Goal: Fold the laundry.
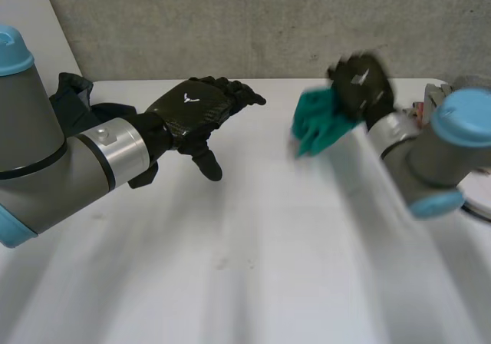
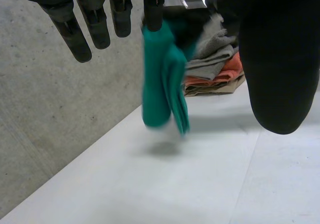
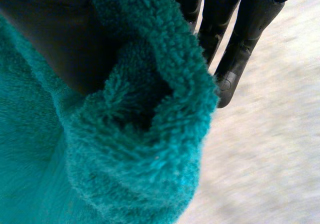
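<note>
The right hand [image 1: 360,83] held a teal terry towel [image 1: 316,127] bunched in its grip, hanging well above the surface [image 1: 245,267] toward its far right edge. The left hand [image 1: 196,112] hovered with relaxed fingers, empty. The towel looked light, soft and floppy, probably best taken by two corners.

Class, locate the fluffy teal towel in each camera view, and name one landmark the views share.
Head view: the fluffy teal towel hangs from the right robot hand, above the white table.
Left wrist view: beyond the left robot hand, before a stack of folded cloths.
Right wrist view: bunched against the right robot hand's palm.
Shared landmark: the white table.
</note>
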